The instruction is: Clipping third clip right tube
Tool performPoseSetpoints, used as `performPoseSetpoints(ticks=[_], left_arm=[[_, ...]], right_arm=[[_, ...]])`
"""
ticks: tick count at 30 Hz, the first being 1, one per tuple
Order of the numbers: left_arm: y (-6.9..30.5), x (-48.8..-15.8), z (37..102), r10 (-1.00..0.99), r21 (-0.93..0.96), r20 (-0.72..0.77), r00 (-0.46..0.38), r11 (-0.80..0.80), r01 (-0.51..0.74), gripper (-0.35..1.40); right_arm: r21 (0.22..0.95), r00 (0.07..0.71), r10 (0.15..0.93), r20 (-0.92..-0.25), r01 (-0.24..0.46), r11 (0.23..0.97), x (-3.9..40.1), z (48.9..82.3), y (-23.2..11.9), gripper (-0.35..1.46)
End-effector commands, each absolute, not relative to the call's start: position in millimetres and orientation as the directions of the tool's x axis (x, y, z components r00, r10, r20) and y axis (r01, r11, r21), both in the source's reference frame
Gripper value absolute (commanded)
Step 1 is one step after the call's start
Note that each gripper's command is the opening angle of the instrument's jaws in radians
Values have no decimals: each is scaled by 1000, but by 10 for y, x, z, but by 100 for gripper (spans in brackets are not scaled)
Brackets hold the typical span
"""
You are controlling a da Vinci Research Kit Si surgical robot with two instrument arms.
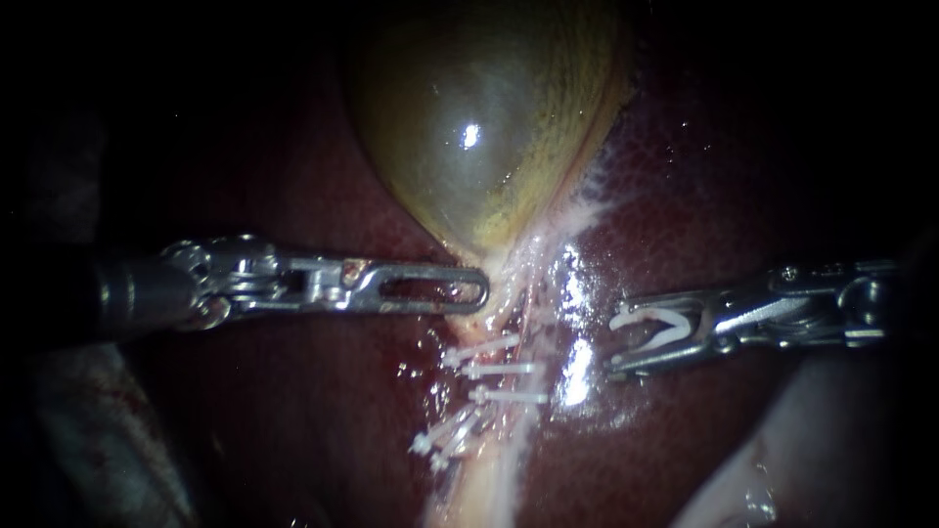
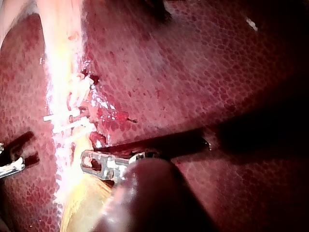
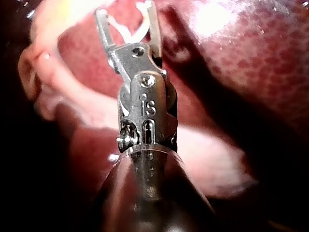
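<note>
Seemingly, the gallbladder point(image 1: 469, 127) is pinched by the left instrument point(image 1: 474, 291); a clip point(image 1: 650, 328) is gripped in the right instrument's point(image 1: 616, 344) jaws, just beside the tube point(image 1: 518, 416).

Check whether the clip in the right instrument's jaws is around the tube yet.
No: the right instrument holds its white clip over the liver, apart from the tube and the clips on it.

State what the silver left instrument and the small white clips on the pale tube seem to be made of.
The slotted silver left instrument looks like polished steel: grey, with bright glints. The small white clips across the pale tube are probably moulded plastic: opaque, dull white, no metallic shine. The curved white clip in the right instrument looks alike.
</note>
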State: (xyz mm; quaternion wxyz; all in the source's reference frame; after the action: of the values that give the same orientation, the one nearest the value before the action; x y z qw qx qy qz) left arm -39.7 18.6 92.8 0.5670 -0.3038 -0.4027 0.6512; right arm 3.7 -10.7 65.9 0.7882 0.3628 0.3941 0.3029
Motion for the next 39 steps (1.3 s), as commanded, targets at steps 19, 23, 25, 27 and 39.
performPoseSetpoints(ticks=[19, 23, 25, 27, 39], left_arm=[[188, -376, 889, 981, -874, 76, -179, -21, -486, -35], [189, -371, 875, 980, -875, 81, -181, -17, -484, -35], [189, -369, 869, 980, -876, 83, -182, -15, -483, -35], [189, -368, 864, 980, -876, 85, -182, -14, -482, -35], [185, -365, 841, 979, -876, 91, -185, -9, -482, -35]], right_arm=[[858, 452, 846, -284, -274, 435, 77, 670, -113, 56], [859, 441, 856, -272, -289, 422, 89, 679, -116, 56], [860, 437, 859, -268, -294, 417, 94, 684, -117, 56], [864, 432, 864, -258, -298, 406, 99, 687, -117, 56], [863, 421, 871, -252, -310, 399, 127, 708, -111, 56]])
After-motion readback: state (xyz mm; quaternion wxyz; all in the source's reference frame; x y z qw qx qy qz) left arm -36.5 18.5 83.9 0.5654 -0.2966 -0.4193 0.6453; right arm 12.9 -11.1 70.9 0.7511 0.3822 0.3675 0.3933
